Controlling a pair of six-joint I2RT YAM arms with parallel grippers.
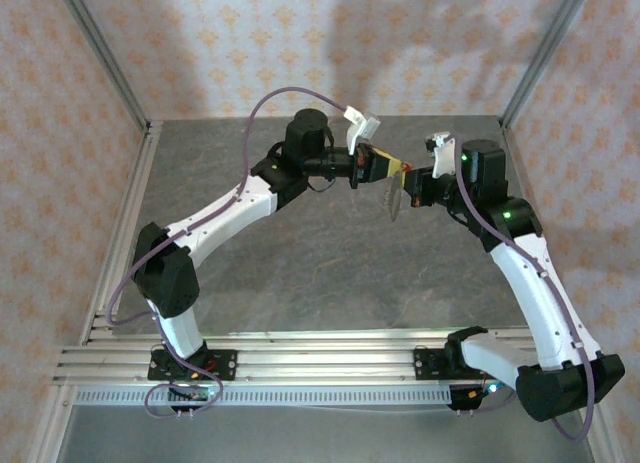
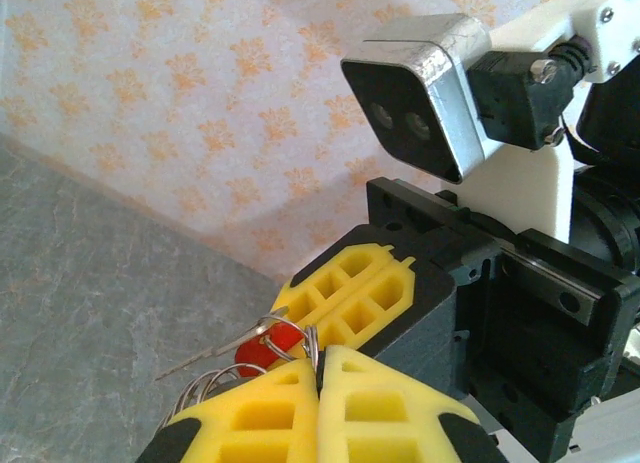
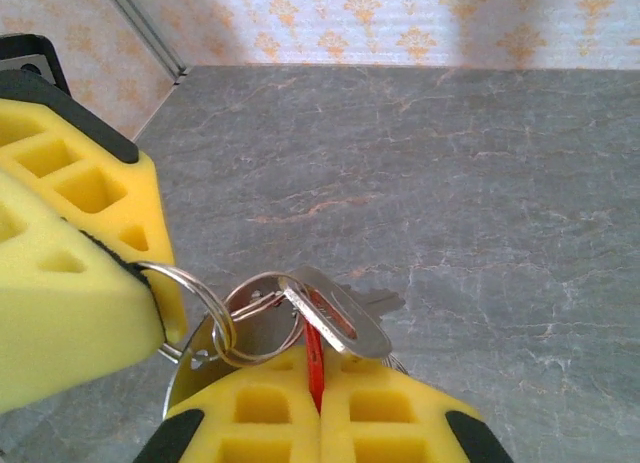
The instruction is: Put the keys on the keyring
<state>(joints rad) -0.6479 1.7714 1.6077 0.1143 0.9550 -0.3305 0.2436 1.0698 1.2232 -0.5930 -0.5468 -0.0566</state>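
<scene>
Red plastic shows edge-on in the right claw point(image 3: 320, 383), pinched tight around the key point(image 3: 313, 343), whose length points straight out from the tips. Just to its left the keyring point(image 3: 195, 303) sits clamped in the left claw point(image 2: 318, 368), both held well above the surface point(image 3: 450, 163).

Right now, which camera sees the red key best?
The left wrist camera: the red key shows its broad red head. The right wrist camera catches a thin red edge pinched in the right gripper. From the top it is only a small red spot.
</scene>
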